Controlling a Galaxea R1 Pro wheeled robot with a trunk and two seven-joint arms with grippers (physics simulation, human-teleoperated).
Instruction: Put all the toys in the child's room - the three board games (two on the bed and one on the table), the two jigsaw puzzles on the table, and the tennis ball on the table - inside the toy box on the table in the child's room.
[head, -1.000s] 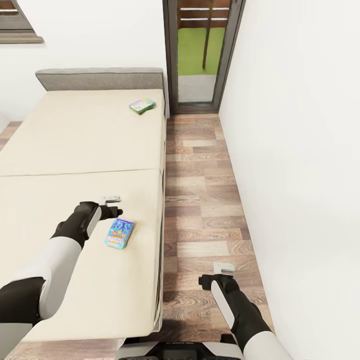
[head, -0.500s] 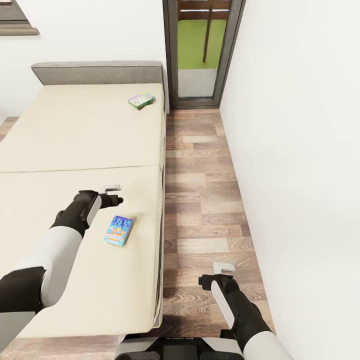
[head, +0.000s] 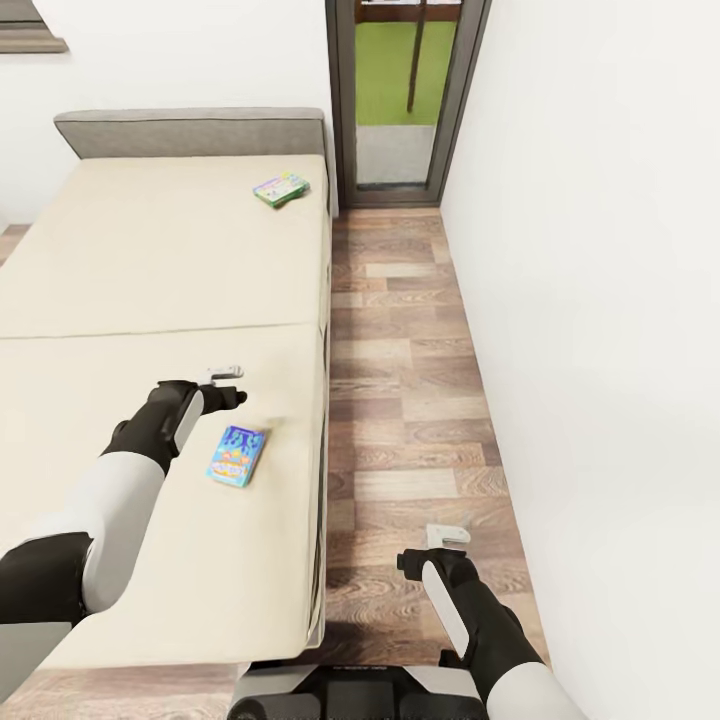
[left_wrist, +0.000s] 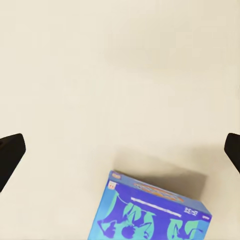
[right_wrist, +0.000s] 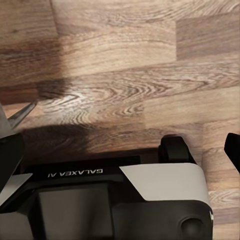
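Head view: hovering left gripper (head: 232, 385) over the bed (head: 120, 260), just beyond the blue board game (head: 237, 455) lying flat near the right edge, jaws spread wide, likely lining up a grab; second board game (head: 281, 187) sitting far off by the headboard; right gripper (head: 441, 540) idling above the wood floor (head: 400, 340), also open, holding nothing.
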